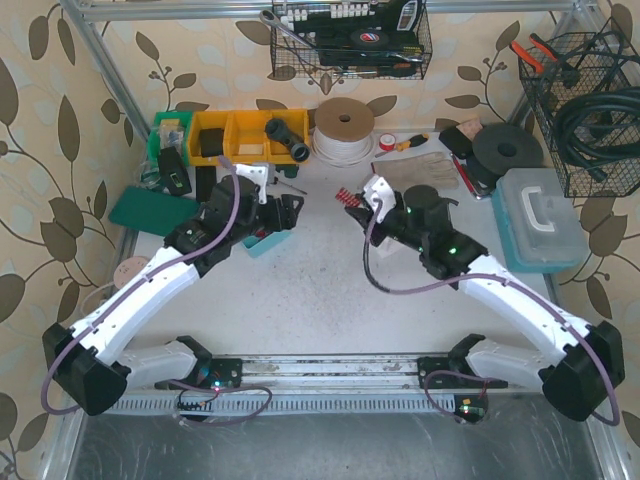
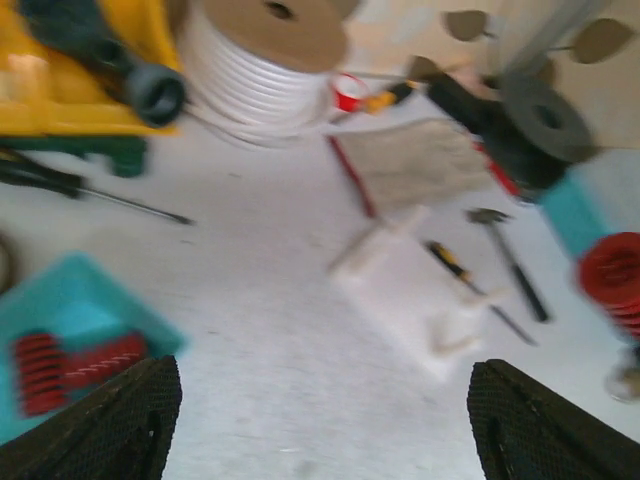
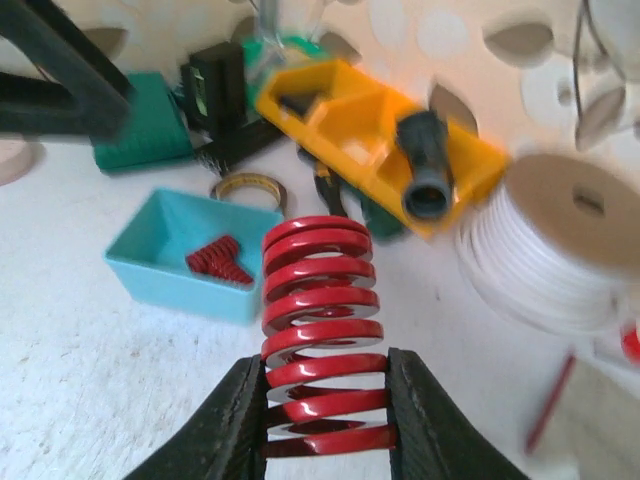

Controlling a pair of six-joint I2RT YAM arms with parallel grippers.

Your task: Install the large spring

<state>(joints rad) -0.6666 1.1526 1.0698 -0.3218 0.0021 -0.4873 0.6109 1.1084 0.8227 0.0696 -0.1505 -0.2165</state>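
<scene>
Large spring [image 3: 320,330] – red, thick coil, clamped low down between the fingers of the right gripper [image 3: 322,405], coil axis pointing out past the fingertips. It is off the table [image 1: 320,290], roughly mid-workspace, and shows red at the right edge of the left wrist view. Grip looks square, with a pad on each side of the bottom turns.

Left gripper [image 2: 320,420] is spread wide with nothing between its fingers, hovering over bare table. Ahead of it lies a white fixture [image 2: 405,300] – blurred, seemingly a block with raised ends, likely the seat for the spring, though I can't confirm.

Teal tray [image 3: 170,290] near the left arm holds smaller red springs [image 3: 218,260]; leave those, not the task part.

Step in hand, as I judge it: carry the spring to the fixture. To do it well:
- line the coil axis up with the seat before descending
- go slow, since only the bottom turns are held and the spring may pivot
- use the free left gripper to steady the fixture if it slides
- release only once the spring is seated.
</scene>
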